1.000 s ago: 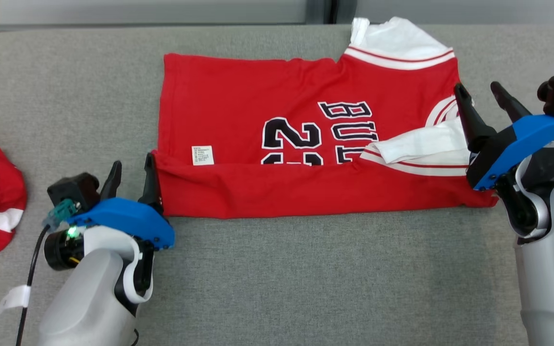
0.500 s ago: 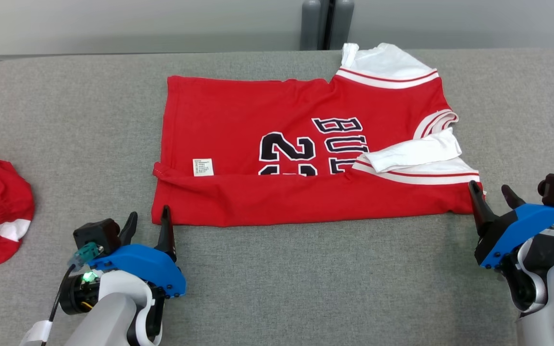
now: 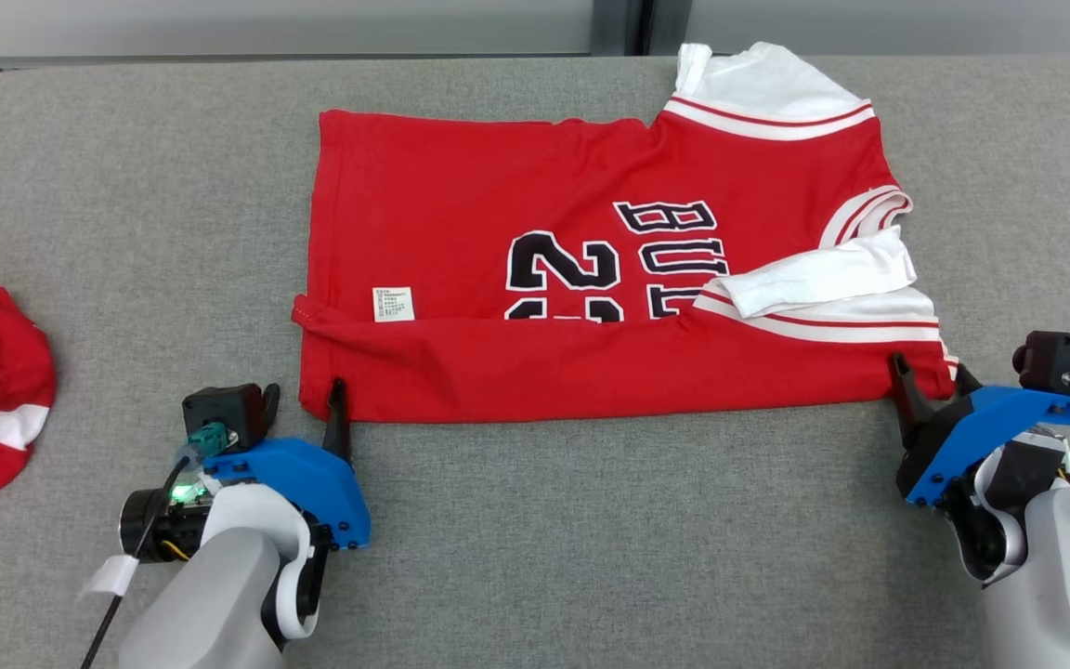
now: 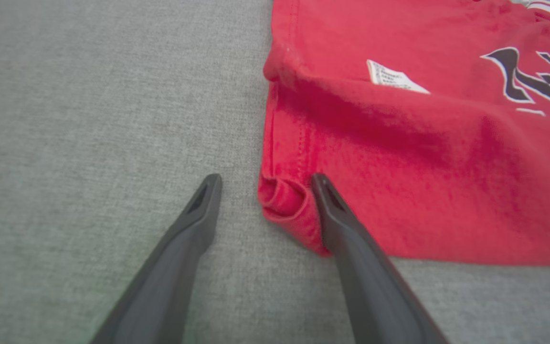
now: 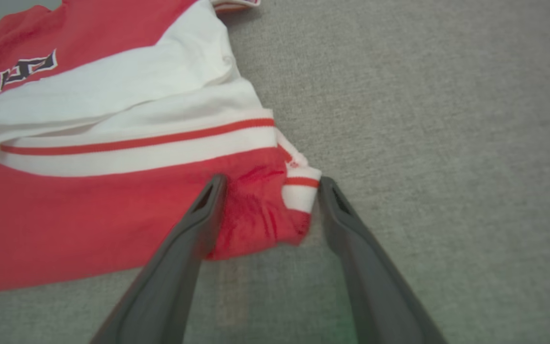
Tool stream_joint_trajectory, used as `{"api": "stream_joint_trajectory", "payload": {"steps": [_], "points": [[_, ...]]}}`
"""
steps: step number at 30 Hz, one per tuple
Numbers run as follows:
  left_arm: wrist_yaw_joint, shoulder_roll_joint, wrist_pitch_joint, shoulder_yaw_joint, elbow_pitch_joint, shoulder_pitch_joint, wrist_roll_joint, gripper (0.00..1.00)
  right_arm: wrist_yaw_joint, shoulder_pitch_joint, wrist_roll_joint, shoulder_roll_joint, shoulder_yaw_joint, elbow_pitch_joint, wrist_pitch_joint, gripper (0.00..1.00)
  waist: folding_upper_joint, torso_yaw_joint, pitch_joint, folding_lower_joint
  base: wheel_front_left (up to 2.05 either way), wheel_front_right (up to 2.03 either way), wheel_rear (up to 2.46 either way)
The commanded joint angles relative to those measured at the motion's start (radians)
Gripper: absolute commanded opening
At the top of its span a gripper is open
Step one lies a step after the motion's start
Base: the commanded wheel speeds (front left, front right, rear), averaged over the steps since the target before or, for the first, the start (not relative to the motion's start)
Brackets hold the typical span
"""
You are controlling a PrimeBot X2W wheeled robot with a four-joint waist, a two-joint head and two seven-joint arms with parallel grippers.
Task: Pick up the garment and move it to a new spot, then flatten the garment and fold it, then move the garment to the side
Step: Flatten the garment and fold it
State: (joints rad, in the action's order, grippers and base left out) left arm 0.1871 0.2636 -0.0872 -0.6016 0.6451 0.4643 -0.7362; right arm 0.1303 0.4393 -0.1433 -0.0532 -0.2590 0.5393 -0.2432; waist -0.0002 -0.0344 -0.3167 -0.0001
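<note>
Since the garment [image 3: 591, 279] lies lengthwise across the middle of the worktop [image 3: 591, 520] with its folded edge toward me, my left gripper [image 3: 305, 388] straddles its near left corner and my right gripper [image 3: 929, 367] its near right corner, both spread wide, cloth between the jaws, nothing clamped yet.

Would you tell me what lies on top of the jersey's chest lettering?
The folded near strip of the garment covers the lower lettering; a white sleeve overlaps its right end. The hidden parts cannot be read.
</note>
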Motion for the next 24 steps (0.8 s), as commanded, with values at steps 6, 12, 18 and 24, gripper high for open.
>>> {"api": "stream_joint_trajectory", "payload": {"steps": [6,12,18,24], "points": [[-0.043,-0.035,0.080,-0.038,0.052,-0.025,-0.028,0.00,0.002,0.002,-0.008,0.008,0.033,0.058,0.015,0.00,0.0002,-0.004,-0.002,0.0001,0.00,0.00,0.00],[-0.044,-0.024,0.015,-0.001,0.031,-0.053,-0.054,0.00,0.000,-0.031,-0.027,0.002,0.010,0.005,0.062,0.00,0.0002,-0.002,0.034,0.0001,0.00,0.00,0.00],[-0.033,0.001,-0.040,0.032,-0.040,-0.118,-0.077,0.00,0.000,-0.124,-0.082,0.001,-0.003,-0.104,0.063,0.00,0.0002,-0.001,0.086,0.0001,0.00,0.00,0.00],[-0.002,0.032,-0.039,0.056,-0.138,-0.231,-0.110,0.00,0.000,-0.267,-0.162,0.000,0.019,-0.236,0.009,0.00,0.0002,0.010,0.131,0.0001,0.00,0.00,0.00]]}}
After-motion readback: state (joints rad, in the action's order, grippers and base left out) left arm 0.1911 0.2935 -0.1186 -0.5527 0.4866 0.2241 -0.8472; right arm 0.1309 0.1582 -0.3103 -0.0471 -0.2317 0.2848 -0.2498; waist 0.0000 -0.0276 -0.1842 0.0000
